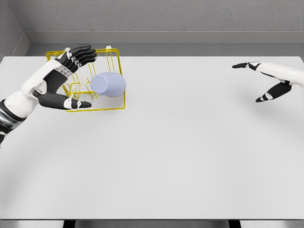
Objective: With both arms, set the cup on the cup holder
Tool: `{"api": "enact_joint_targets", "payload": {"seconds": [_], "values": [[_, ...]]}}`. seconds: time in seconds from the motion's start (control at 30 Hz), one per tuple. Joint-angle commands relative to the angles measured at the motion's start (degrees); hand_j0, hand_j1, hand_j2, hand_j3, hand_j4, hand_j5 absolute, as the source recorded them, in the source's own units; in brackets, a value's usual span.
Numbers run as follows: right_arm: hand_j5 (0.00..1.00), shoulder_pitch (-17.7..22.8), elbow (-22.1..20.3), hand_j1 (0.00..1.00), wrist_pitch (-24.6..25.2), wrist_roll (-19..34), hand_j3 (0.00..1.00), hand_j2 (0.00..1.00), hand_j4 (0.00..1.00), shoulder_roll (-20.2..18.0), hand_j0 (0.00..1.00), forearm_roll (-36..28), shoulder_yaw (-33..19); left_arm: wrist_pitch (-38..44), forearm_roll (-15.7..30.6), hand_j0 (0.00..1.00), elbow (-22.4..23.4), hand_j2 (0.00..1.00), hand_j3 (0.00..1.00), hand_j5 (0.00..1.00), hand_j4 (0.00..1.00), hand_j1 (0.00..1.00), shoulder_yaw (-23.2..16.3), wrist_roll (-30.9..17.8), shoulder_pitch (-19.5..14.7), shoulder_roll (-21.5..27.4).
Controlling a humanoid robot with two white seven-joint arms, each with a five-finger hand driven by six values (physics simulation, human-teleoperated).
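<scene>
While the left hand (71,78) hangs spread and empty, the cup (108,84) lies tilted in the yellow cup holder (97,108), just right of its fingers. A careless withdrawal could nudge it loose. Right hand (270,80): open, well apart.

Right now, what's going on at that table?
The pale blue cup lies tipped on its side in the yellow wire cup holder at the table's far left. The left hand is open beside it, holding nothing. The right hand hangs open at the far right.
</scene>
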Motion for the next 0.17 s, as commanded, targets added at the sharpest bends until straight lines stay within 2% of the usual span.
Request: {"api": "enact_joint_targets", "payload": {"seconds": [0.0,0.03,0.1,0.13], "values": [[1.00,-0.09,-0.03,1.00,0.16,-0.02,1.00,1.00,1.00,-0.06,1.00,-0.36,-0.05,-6.33,0.59,1.00,-4.54,1.00,1.00,1.00,1.00,1.00,0.31,0.01,0.18,8.25],[1.00,-0.09,-0.03,1.00,0.16,-0.02,1.00,1.00,1.00,-0.06,1.00,-0.36,-0.05,-10.46,0.15,1.00,-4.63,1.00,1.00,1.00,1.00,1.00,-0.04,0.01,1.14,11.24],[1.00,-0.09,-0.03,1.00,0.16,-0.02,1.00,1.00,1.00,-0.06,1.00,-0.36,-0.05,-12.84,0.15,1.00,-4.89,1.00,1.00,1.00,1.00,1.00,-0.22,0.01,2.46,13.26],[1.00,-0.09,-0.03,1.00,0.16,-0.02,1.00,1.00,1.00,-0.15,1.00,-0.36,-0.05,-13.28,0.07,1.00,-5.07,1.00,1.00,1.00,1.00,1.00,-1.53,0.01,3.17,14.32]]}}
